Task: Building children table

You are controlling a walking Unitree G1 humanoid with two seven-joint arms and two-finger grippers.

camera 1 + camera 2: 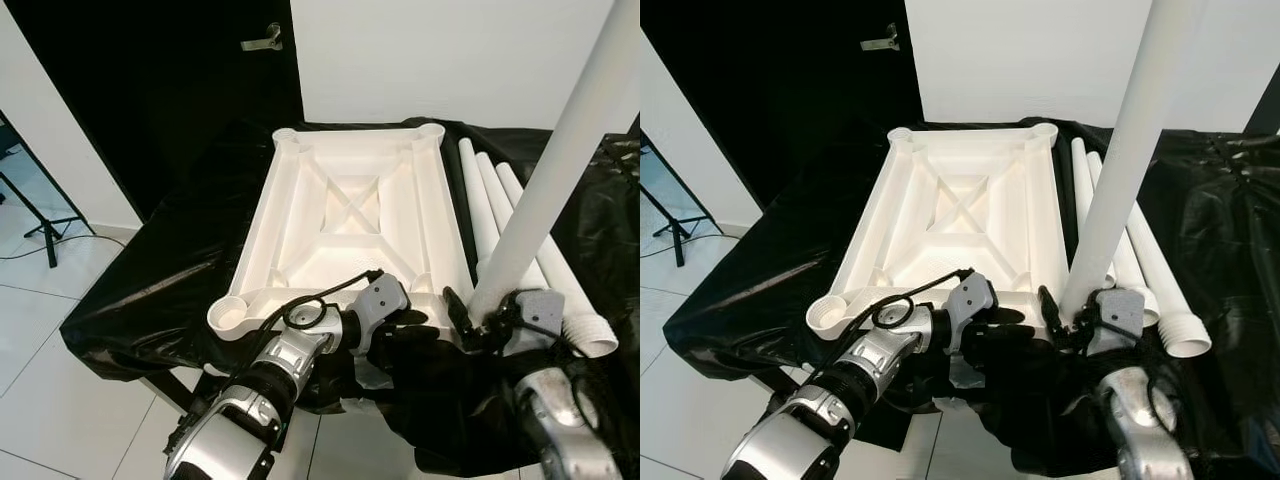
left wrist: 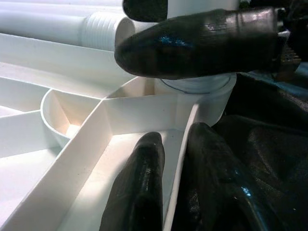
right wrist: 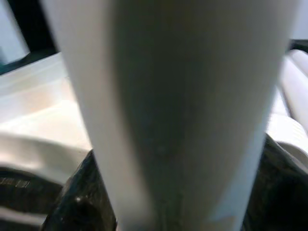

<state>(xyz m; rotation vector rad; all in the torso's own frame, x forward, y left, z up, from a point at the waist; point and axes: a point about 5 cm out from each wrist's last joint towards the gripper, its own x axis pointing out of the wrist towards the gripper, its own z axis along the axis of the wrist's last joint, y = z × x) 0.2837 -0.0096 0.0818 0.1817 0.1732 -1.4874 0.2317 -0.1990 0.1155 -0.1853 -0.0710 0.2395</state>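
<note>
1. Left eye view: one white tabletop (image 1: 350, 215) lies upside down on a black sheet (image 1: 170, 270) that covers a low stand. Its ribbed underside faces up, with four round leg sockets, one at each corner. Three loose white table legs (image 1: 497, 215) lie side by side on the sheet just right of the tabletop. A fourth leg (image 1: 560, 160) stands nearly upright, leaning a little to the right, with its foot at the near right corner socket. The right gripper (image 1: 487, 322) is clamped round this upright leg near its base. The left gripper (image 1: 420, 322) sits at the tabletop's near edge, close to the same corner. A dark door with one metal handle (image 1: 262, 41) stands behind, beside a white wall.

2. Right eye view: the same count holds, one tabletop, three legs lying down and one upright in the right gripper's grasp.

3. Left wrist view: the left gripper's fingers (image 2: 139, 192) straddle the tabletop's rim, one inside the frame and one outside on the sheet, with the rim wall between them. Just beyond, the upright leg's base sits in the corner socket (image 2: 204, 94).

4. Right wrist view: the upright leg rises between the right gripper's two black fingers (image 3: 84, 202), which press on both its sides.
</note>
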